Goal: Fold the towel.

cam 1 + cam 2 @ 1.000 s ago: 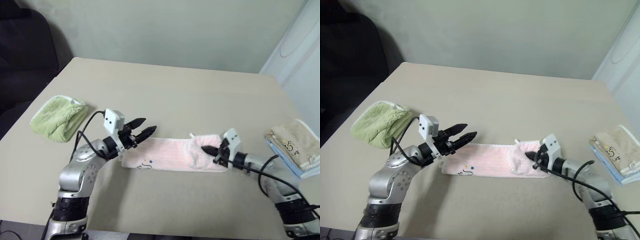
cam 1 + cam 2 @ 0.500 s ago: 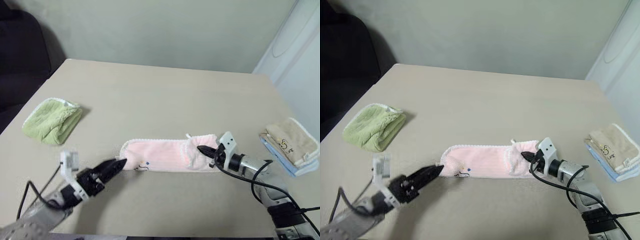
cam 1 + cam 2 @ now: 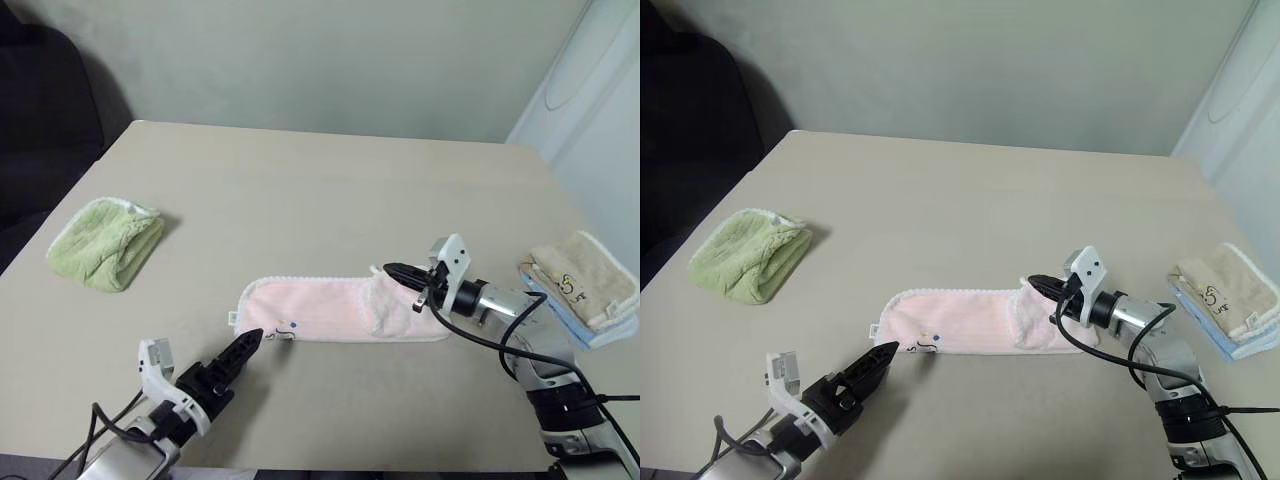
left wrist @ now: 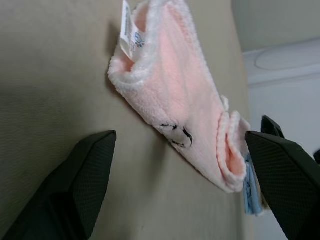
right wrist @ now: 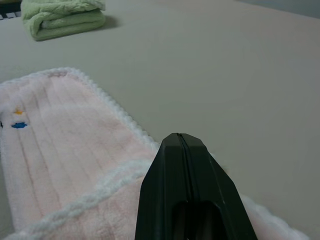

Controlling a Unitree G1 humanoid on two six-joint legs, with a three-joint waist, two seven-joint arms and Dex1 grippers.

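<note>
The left gripper (image 3: 243,353) has come down toward the towel (image 3: 335,310), now wide open and empty beside its near corner, while the right gripper (image 3: 392,271), shut, lifts the towel's other end off the table (image 3: 330,190), so the fold seems to begin.

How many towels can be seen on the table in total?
3: the pink towel near the table's middle, a green towel at the left edge, a beige towel at the right edge, on something blue that may be another.
</note>
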